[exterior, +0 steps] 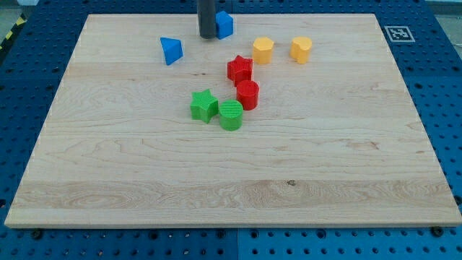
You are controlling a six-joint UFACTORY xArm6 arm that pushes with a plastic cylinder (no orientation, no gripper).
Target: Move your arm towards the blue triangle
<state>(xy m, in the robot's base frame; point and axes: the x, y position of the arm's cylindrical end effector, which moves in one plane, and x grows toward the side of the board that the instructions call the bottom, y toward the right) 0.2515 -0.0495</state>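
Observation:
The blue triangle lies on the wooden board at the view's upper left. My tip is at the view's top centre, to the right of the triangle and a little above it, with a gap between them. The tip touches or nearly touches the left side of a blue cube-like block, which the rod partly hides.
A red star and a red cylinder sit near the centre. A green star and a green cylinder lie just below them. Two yellow blocks sit at the upper right.

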